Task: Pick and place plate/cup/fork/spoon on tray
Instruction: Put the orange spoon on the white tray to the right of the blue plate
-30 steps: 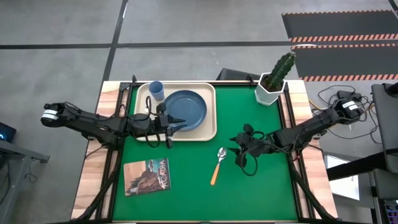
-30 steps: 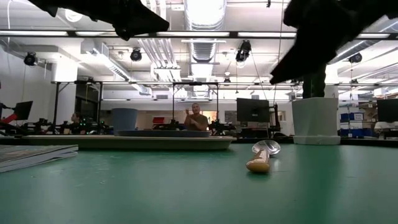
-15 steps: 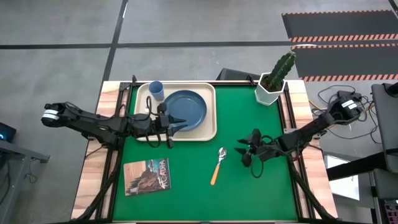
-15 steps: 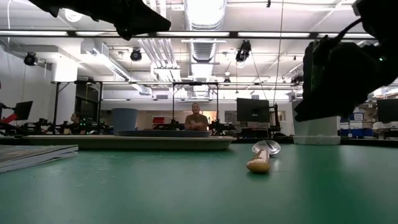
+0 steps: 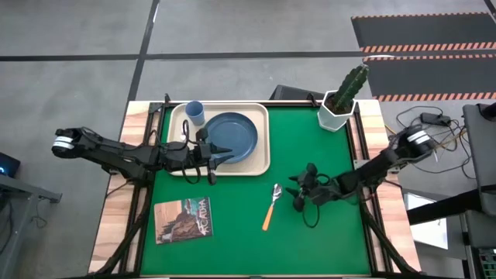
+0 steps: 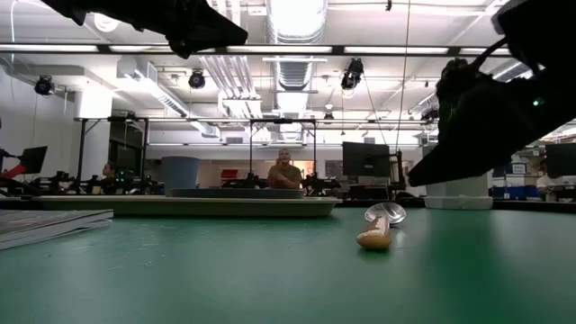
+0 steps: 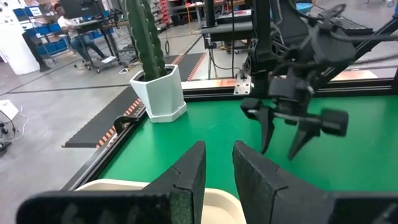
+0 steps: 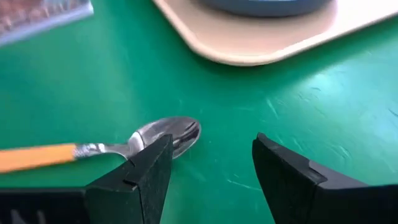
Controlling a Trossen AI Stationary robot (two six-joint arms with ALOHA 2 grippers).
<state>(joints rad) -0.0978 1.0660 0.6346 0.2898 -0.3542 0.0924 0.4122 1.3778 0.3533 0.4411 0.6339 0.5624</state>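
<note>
On the green desk (image 5: 310, 240) sits the tray (image 5: 263, 159), holding the plate (image 5: 236, 132) and cup (image 5: 194, 112); the booklet (image 5: 183, 220) shows the title "ACADIA"; the spoon (image 5: 271, 206) lies just beside the right gripper (image 5: 301, 191), open and empty; the left gripper (image 7: 219, 180), slightly open, holds nothing.

Two slender arms are seen, built of matte black segments joined by bulkier rounded housings, each capped at its outer end by a pale grey-white cylindrical collar. Each arm is ended by a black gripper, the left gripper (image 5: 208, 155) and the right gripper (image 5: 298, 194), and thin black cables are looped loosely around the right one. Up close, the fingers (image 8: 144, 174) are shown as broad, flat, wedge-shaped black blades with squared edges, mounted beneath a horizontal black bar, and a dull, faintly textured plastic finish is displayed.
</note>
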